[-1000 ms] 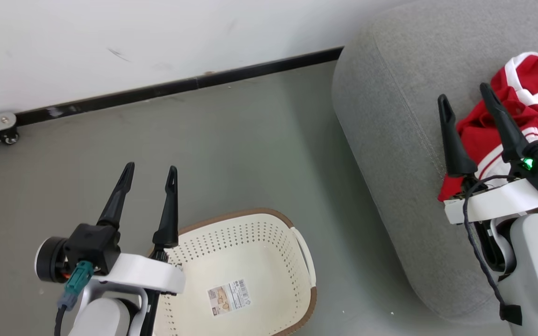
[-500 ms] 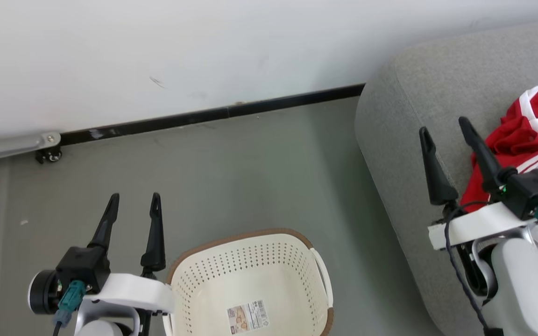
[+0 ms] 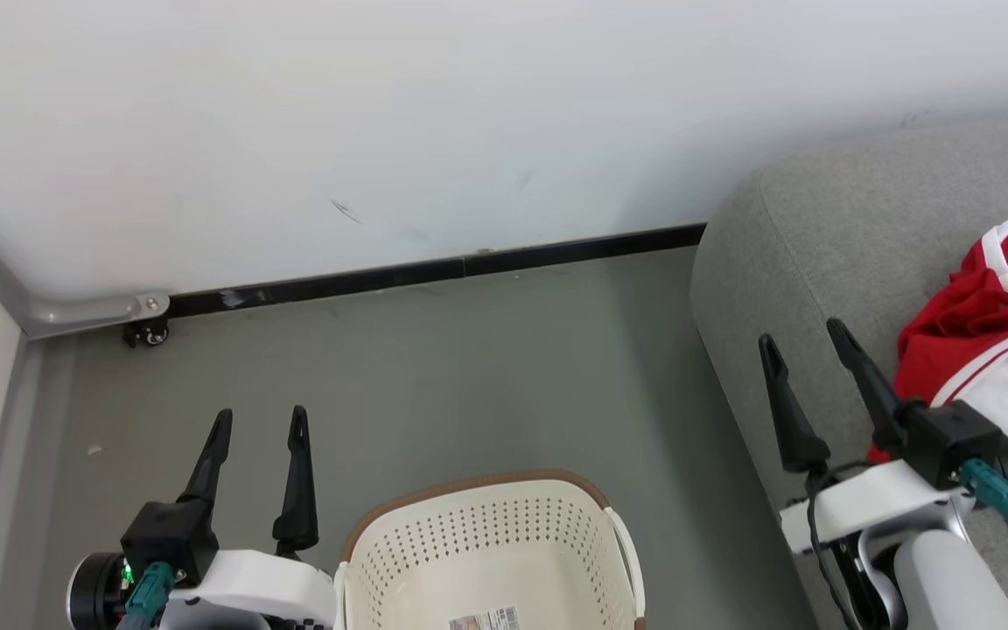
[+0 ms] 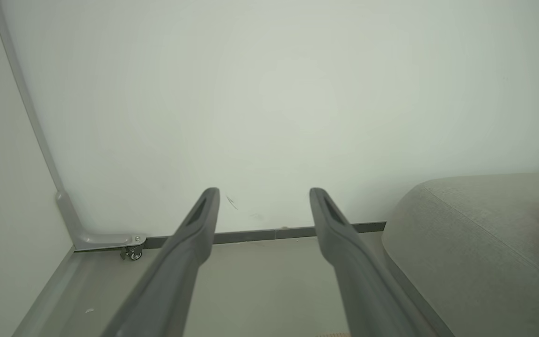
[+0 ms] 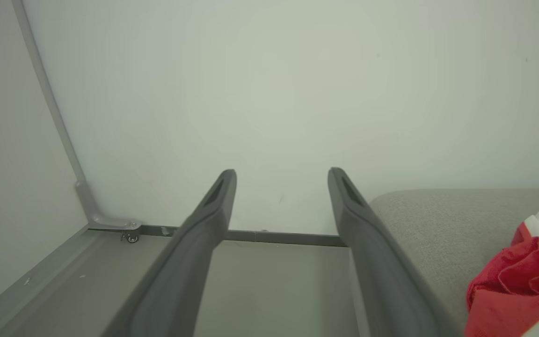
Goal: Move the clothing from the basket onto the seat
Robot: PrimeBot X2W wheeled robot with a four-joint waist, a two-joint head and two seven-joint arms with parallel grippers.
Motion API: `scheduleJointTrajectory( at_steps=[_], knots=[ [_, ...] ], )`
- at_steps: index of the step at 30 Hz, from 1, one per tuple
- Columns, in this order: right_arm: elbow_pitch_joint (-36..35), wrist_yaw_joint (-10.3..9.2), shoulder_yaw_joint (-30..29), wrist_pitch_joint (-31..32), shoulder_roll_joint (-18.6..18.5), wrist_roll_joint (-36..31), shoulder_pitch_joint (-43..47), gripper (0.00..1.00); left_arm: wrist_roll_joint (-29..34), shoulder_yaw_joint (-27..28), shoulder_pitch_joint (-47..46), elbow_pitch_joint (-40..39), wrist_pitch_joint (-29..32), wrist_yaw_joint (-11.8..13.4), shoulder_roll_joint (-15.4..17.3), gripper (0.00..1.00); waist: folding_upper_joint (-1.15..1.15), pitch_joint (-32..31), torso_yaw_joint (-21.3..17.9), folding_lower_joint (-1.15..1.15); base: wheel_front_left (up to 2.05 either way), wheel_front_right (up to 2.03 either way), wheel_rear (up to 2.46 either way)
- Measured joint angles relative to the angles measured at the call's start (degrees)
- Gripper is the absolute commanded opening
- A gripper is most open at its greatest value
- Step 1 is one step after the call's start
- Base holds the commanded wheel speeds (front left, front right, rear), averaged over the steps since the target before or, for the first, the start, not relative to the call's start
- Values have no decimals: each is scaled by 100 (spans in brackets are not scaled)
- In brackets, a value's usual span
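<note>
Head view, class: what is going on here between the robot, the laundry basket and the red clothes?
The red, white-trimmed sports clothing lies bunched on the large grey fabric seat. The cream perforated plastic basket with a brown rim stands on the floor; its visible part holds no clothing. The left pincer, beside the basket, and the right pincer, by the clothing, are open and hold nothing.

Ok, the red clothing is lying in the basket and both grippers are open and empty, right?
No: the head view shows the clothing on the seat, not in the basket. The left gripper and right gripper are indeed open and empty.
</note>
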Motion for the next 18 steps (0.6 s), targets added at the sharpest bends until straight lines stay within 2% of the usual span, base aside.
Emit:
scheduleJointTrajectory(
  at_steps=[18],
  knots=[
    [-119, 0, -111, 116, 168, -1, 926, 100, 225, 53, 453, -186, -1, 152, -77, 100, 0, -499, 146, 0, 0, 0, 0]
  ],
)
